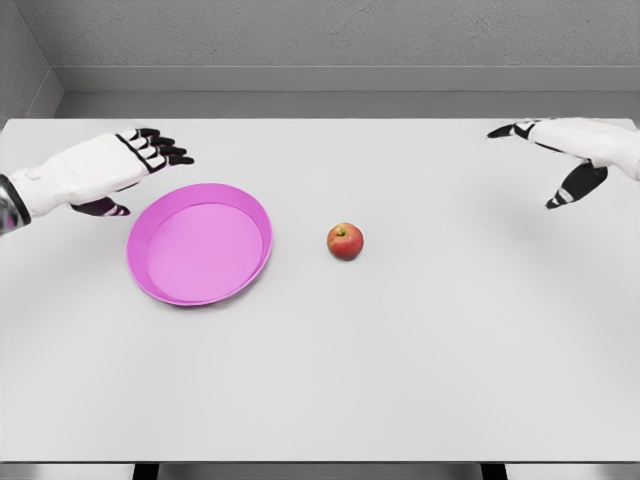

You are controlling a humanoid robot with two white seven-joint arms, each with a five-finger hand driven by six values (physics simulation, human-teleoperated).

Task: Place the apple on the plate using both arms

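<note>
A small red apple [345, 241] sits on the white table, just right of a pink plate [160, 283] that holds nothing. My left hand [140, 170] hovers at the plate's upper left, fingers spread and holding nothing. Far to the right, my right hand [548, 160] floats above the table near the back right corner, fingers relaxed and apart, well away from the apple.
The white table [420, 360] spans the whole view, with its front edge near the bottom and a grey wall behind its far edge.
</note>
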